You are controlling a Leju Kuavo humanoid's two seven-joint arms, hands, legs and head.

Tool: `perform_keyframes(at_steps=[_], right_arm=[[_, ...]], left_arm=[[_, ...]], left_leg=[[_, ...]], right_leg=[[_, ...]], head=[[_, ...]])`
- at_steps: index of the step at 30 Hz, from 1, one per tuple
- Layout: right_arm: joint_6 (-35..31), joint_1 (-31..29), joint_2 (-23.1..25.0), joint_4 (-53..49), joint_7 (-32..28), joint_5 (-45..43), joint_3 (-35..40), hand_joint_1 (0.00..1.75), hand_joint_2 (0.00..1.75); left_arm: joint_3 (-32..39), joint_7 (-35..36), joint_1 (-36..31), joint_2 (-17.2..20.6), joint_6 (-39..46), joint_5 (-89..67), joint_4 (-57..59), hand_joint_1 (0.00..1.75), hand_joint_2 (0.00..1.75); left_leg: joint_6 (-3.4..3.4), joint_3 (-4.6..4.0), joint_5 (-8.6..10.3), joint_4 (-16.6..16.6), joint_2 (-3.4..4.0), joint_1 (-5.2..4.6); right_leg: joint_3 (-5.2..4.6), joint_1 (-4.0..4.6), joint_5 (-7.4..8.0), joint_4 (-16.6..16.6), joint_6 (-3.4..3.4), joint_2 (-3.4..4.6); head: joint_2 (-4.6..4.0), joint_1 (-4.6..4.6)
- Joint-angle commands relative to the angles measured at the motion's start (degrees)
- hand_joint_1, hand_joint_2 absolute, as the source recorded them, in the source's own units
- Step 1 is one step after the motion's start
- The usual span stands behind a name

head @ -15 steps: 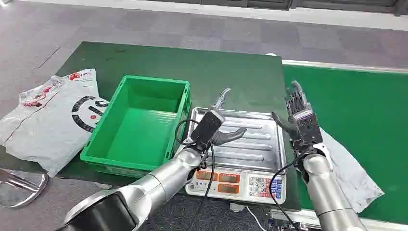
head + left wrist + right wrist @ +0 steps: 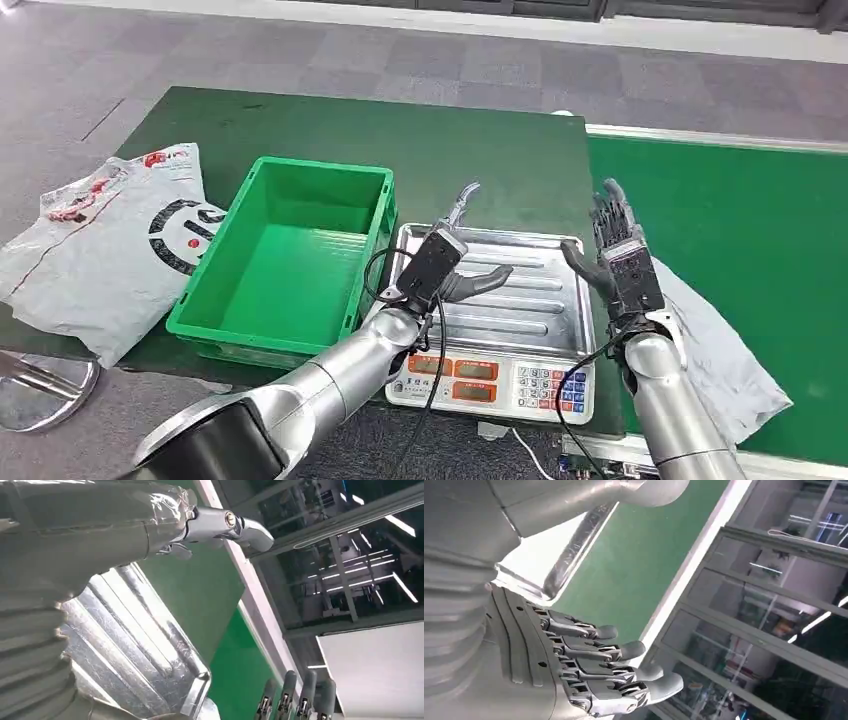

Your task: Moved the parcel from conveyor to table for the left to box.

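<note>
Two hands, both empty with fingers spread: left hand (image 2: 447, 262) over the one scale tray (image 2: 530, 310), right hand (image 2: 622, 262) beside it. One grey parcel (image 2: 722, 355) lies on the conveyor (image 2: 760, 220); another bag (image 2: 105, 245) lies beside the single green crate (image 2: 285, 250).

Lighting: even, bright indoor light from overhead — ceiling strip lamps (image 2: 372, 572) show as white bars behind glass in the left wrist view.
Shadows: soft and short under the green crate (image 2: 285, 255) and scale (image 2: 495, 375).
Glare: streaked highlights on the steel weighing tray (image 2: 520, 290); washed-out white patch on the tray in the right wrist view.
Focus: head view sharp throughout — near parts of both wrist views soft, the grey ribbed cover (image 2: 30, 655) blurred.
Distortion: mild bending at wrist-view edges.
</note>
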Motion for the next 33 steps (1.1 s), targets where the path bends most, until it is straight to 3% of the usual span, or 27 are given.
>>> perform_keyframes(at_steps=[1,21,33], right_arm=[[-0.1,-1.3,0.3,0.8,0.3,-0.2,0.6,0.0,1.75],[1.4,-4.5,-0.4,7.2,-1.7,-1.8,1.3,0.0,1.75],[1.0,-2.6,-0.4,5.4,-2.2,-1.5,1.4,0.0,1.75]], left_arm=[[2.0,0.4,-0.9,-0.7,-0.2,-0.1,1.8,0.0,1.75],[2.3,-0.1,-1.1,-0.7,-0.4,-0.1,2.9,0.0,1.75],[3.1,-0.6,-0.8,-0.7,-0.4,-0.8,2.9,0.0,1.75]], left_leg=[[0.0,0.18,-0.06,-0.1,0.18,0.04],[0.0,0.22,-0.08,-0.1,0.25,0.03],[0.0,0.16,-0.05,0.0,0.15,0.03]], right_leg=[[0.18,0.07,-0.01,-0.1,-0.06,0.05],[0.2,0.06,0.01,-0.1,-0.06,0.11],[0.16,0.05,0.0,-0.1,-0.05,0.04]], head=[[0.0,0.0],[0.0,0.0],[0.0,0.0]])
